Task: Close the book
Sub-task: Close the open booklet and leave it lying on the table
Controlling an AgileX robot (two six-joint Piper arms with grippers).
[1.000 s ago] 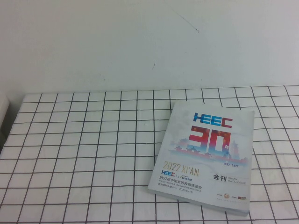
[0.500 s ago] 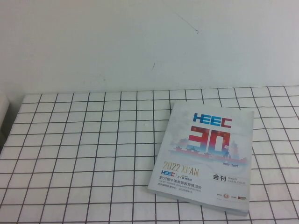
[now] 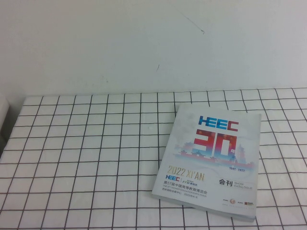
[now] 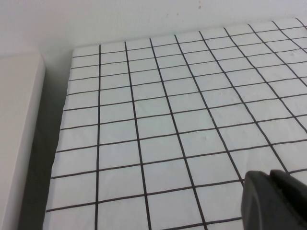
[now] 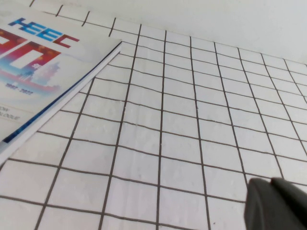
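At the table's (image 3: pixel 86 143) 4 o'clock, your book (image 3: pixel 211 163) lies shut. Left gripper (image 4: pixel 273 194) hangs toward 9, right gripper (image 5: pixel 274 203) at the book's 3. You cannot tell either grip's width.

One book (image 3: pixel 210 165), one checked cloth (image 3: pixel 86 158), one left tool (image 4: pixel 274 200), one right tool (image 5: pixel 276 204)

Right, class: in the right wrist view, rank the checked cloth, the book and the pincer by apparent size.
1. checked cloth, filling most of the picture.
2. book, cut off at the edge.
3. right pincer, above the cloth; nearest the camera, so unsure.
Elsewhere, the left pincer hangs above bare cloth.
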